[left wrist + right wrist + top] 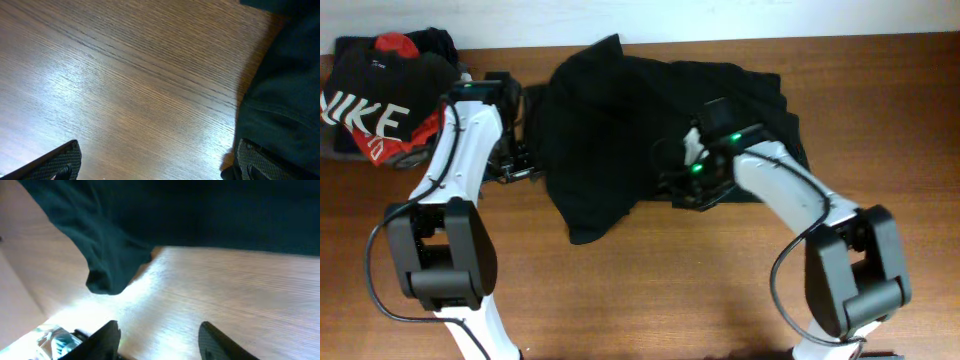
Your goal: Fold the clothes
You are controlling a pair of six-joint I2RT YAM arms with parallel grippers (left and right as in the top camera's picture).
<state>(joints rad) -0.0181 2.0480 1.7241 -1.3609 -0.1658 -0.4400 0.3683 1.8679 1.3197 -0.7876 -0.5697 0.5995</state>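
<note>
My left fingers (60, 161) stand wide apart over the bare surface (125, 90) with nothing between them; the one at 3 o'clock sits right by the edge of the black T-shirt (610, 120). My right fingers (107, 339) are also apart and empty, low over the wood, with a drooping fold of the shirt at 11 o'clock. Overhead, the shirt lies rumpled at 12 o'clock, 1 corner trailing toward 6. A pile of other garments (380, 110) sits at 10 o'clock. I judge this is a regrasp before a fold: each side must pinch an edge, then draw the cloth flat.
</note>
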